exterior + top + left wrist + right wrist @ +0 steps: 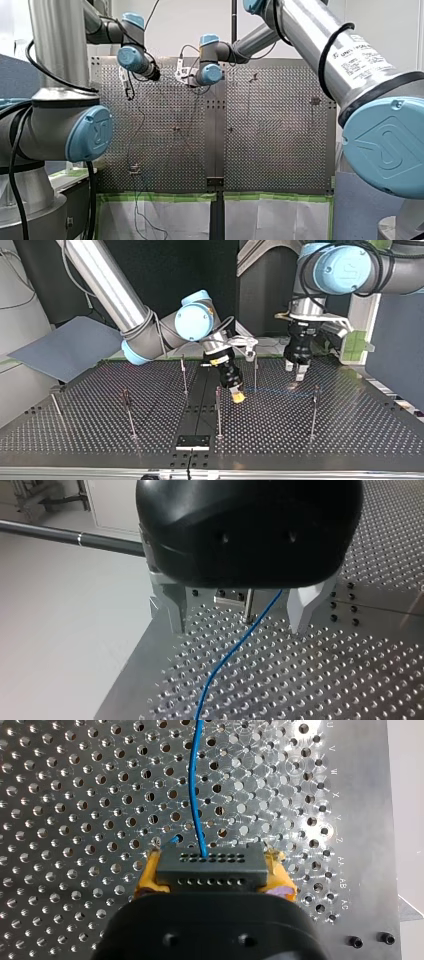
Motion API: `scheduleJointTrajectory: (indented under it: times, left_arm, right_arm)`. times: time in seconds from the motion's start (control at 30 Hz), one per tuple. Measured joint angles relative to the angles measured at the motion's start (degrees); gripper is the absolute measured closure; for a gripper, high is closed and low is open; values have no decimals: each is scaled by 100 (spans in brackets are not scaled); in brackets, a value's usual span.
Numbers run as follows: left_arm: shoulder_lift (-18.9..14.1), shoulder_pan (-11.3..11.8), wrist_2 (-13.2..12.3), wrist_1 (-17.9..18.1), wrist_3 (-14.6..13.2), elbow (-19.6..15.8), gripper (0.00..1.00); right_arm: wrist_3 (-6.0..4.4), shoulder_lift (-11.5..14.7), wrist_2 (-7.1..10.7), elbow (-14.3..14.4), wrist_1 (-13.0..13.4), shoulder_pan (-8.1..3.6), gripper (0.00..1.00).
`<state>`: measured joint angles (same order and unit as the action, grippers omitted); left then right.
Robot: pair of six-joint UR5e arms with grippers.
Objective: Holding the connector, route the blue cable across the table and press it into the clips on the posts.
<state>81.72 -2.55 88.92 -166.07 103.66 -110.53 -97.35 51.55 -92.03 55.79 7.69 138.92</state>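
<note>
My right arm's fingers (147, 875) squeeze the black connector (215, 865) tight, so it cannot slip. The blue cable (196, 785) runs from it toward twelve o'clock, low over the surface (75, 795). Farther off, my left arm's fingers (170, 607) are spread wide at the cable's three and nine o'clock, maybe to guide it to a post (248, 605).

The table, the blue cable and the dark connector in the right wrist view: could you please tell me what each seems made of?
Table: bare metal, probably aluminium or steel; silvery, with bright glints around its holes.
Cable: likely a plastic sheath; smooth, even blue.
Connector: probably plastic; matte dark grey, with rows of tiny holes.
</note>
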Motion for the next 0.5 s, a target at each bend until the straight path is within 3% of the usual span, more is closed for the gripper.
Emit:
scheduleJointTrajectory:
  times: [0.27,0.5]
  left_arm:
    - [351,-72,318,187,-42,321,0]
    - [642,-103,368,308,-75,483,0]
  right_arm:
    - [0,0,0,-1,-3,-10,100]
    - [4,-2,0,0,-4,-16,100]
